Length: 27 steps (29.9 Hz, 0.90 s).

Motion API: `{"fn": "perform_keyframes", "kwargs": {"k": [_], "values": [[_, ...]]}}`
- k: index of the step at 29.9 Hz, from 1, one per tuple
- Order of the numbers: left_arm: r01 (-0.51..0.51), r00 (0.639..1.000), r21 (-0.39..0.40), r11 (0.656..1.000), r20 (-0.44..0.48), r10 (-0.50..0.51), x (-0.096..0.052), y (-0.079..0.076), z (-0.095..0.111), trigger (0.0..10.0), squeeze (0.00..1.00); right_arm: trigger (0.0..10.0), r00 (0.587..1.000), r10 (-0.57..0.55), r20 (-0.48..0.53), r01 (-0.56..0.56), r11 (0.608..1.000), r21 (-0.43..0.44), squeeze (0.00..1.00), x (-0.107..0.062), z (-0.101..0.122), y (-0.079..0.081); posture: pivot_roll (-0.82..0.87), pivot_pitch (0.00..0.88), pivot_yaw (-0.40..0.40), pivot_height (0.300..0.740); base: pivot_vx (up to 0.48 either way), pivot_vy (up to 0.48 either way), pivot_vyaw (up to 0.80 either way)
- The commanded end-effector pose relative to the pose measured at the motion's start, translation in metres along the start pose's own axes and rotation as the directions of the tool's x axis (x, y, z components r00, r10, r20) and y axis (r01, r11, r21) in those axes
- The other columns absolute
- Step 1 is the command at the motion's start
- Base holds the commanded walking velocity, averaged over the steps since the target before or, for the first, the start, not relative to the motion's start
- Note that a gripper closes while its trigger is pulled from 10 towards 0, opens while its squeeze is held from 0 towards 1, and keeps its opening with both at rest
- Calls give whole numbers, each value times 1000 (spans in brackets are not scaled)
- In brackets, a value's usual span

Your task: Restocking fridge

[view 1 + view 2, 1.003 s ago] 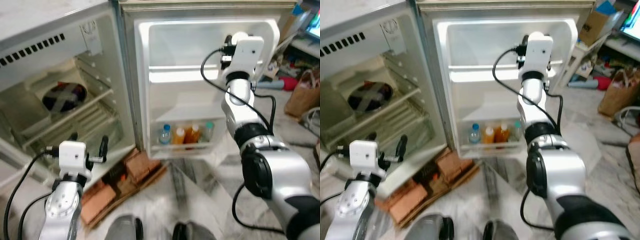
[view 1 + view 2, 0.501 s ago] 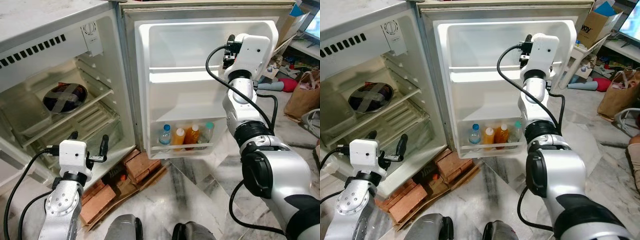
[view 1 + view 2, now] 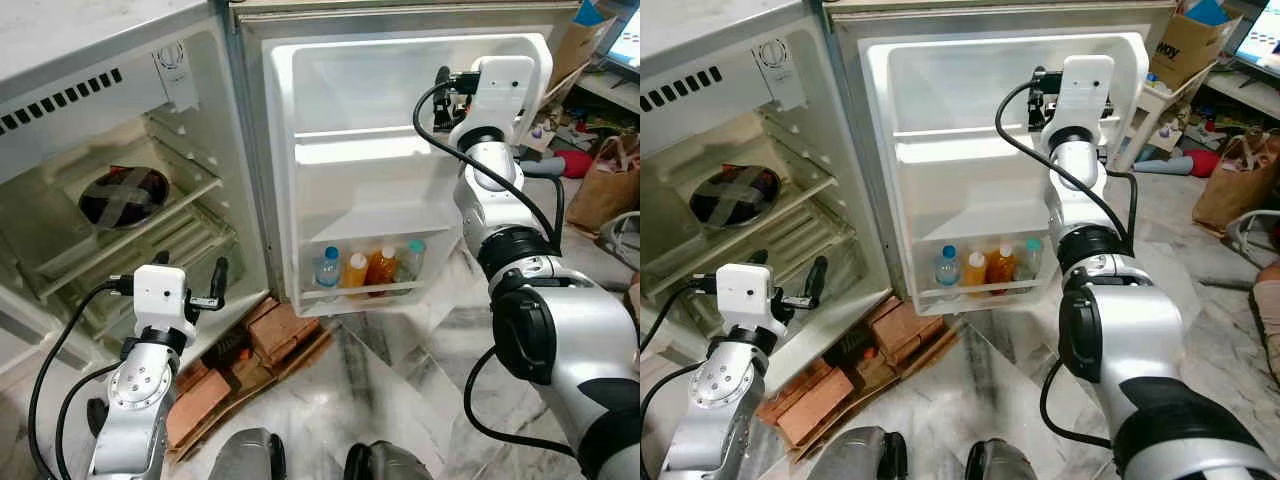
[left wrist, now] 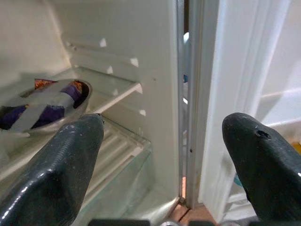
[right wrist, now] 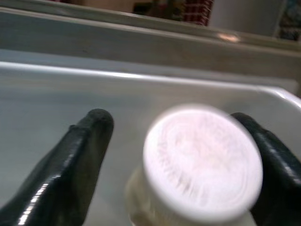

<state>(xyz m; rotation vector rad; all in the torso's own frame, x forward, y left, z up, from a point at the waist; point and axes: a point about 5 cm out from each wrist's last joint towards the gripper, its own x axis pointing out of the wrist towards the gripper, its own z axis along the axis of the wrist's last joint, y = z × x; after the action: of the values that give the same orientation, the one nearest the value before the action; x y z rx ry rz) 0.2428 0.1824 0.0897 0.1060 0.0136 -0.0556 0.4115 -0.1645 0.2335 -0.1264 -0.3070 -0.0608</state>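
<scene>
Bottles [image 3: 370, 270] already stand packed in the lowest rack of the open fridge door [image 3: 400, 180], at about 6 o'clock on the door, so the upper racks are the free space. That is likely why the right hand [image 5: 174, 155] is raised toward 1 o'clock by the top rack, fingers spread around a white-capped container [image 5: 202, 162], one finger touching the cap and the other apart. The left hand [image 3: 190, 285], fingers apart and holding nothing, waits low near the fridge shelves, below the taped bowl [image 3: 125, 195].

white lid [image 5: 203, 162] — black gripper [image 5: 178, 155] | orange bottles [image 3: 368, 271] — white fridge door [image 3: 370, 160]
</scene>
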Motion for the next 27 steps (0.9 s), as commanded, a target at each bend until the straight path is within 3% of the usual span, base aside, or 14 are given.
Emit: {"fn": "perform_keyframes", "kwargs": {"k": [1,6,12,20,23,27], "values": [[-23,1000,17,1000,11,23,2,5,2,10000,0,10000,996,22,89,-20,1000,-23,1000,9,23,0,188,52,-32,740,0,0,0],[-47,999,9,999,24,47,4,5,3,10000,0,10000,988,36,152,-27,998,-61,1000,12,37,-3,169,46,-48,740,0,0,0],[-32,999,-19,999,13,32,3,-7,-4,10000,0,10000,975,56,215,-37,995,-93,1000,13,47,-4,151,19,-59,740,0,0,0],[-27,999,-32,999,21,28,7,-12,-4,10000,0,10000,954,71,291,-50,996,-80,1000,11,57,-2,142,0,-71,740,0,0,0],[-32,999,-45,998,24,33,7,-14,-4,10000,0,10000,927,80,367,-58,996,-71,1000,-3,56,-2,131,0,-81,740,0,0,0],[-31,999,-39,999,23,32,7,-15,-6,10000,0,10000,923,87,376,-62,995,-76,1000,-21,42,-3,119,0,-82,740,0,0,0]]}}
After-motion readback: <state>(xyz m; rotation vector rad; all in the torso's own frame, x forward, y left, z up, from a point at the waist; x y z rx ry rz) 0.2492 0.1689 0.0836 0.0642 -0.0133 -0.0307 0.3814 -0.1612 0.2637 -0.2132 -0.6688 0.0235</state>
